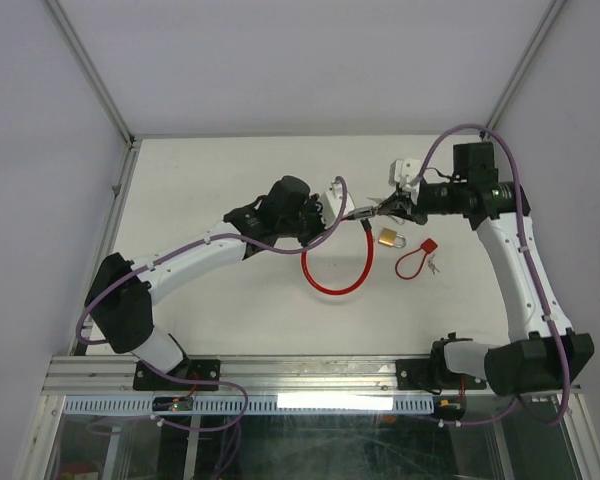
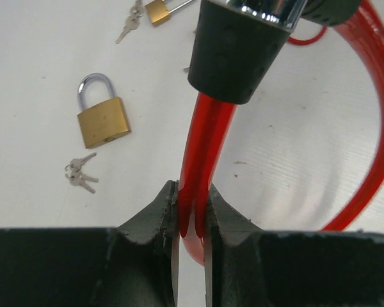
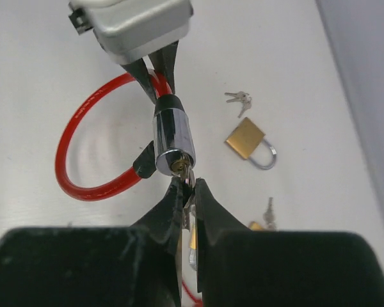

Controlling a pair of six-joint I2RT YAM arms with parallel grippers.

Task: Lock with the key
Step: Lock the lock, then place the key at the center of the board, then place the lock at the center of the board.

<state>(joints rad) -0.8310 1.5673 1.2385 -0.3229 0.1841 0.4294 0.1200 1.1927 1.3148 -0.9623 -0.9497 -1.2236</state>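
Observation:
A red cable lock point(image 1: 335, 270) hangs in a loop from my left gripper, its chrome cylinder point(image 3: 171, 137) lifted between the two grippers. My left gripper point(image 2: 193, 188) is shut on the red cable point(image 2: 201, 147) just below the black sleeve point(image 2: 240, 57). In the top view it sits at the loop's upper end point(image 1: 330, 208). My right gripper point(image 3: 187, 182) is shut on a small key point(image 3: 189, 176), whose tip sits in the brass keyhole at the cylinder's end. From above, the right gripper point(image 1: 385, 208) faces the left one across the cylinder point(image 1: 361, 212).
A brass padlock point(image 1: 388, 237) lies just below the grippers, with a small key bunch point(image 2: 80, 174) beside it. A thin red loop with keys point(image 1: 420, 258) lies to its right. A second small padlock point(image 2: 159, 9) shows in the left wrist view.

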